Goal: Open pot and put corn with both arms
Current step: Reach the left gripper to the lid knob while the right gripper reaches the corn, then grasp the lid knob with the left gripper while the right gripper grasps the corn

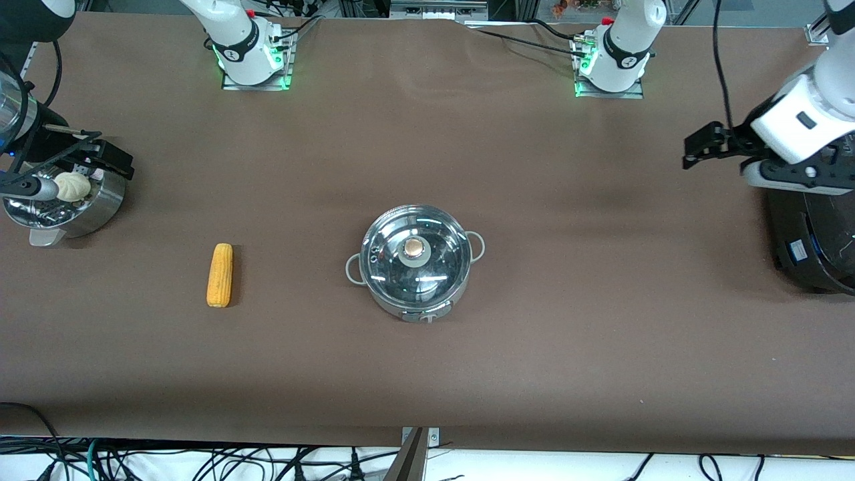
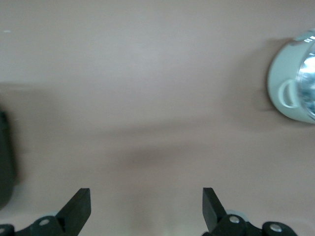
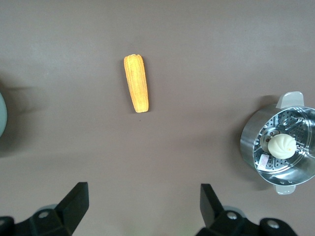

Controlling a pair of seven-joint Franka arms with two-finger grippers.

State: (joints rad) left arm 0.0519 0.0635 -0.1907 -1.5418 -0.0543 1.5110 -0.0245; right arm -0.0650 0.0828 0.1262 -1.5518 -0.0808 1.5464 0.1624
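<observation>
Front view: brown table (image 1: 534, 347) carries lidded pot (image 1: 414, 262) and corn (image 1: 220, 274).

Robot lab: bolted arm bases (image 1: 252, 57), loose cables (image 1: 200, 461) (floor).

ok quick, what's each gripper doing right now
Left gripper: open, holding nothing, up beside the black cooker.
Right gripper: open, holding nothing, above the steamer bowl with the bun.

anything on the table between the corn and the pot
Nothing: in the front view only bare brown table separates the corn from the lidded pot. The right wrist view shows the same.
</observation>
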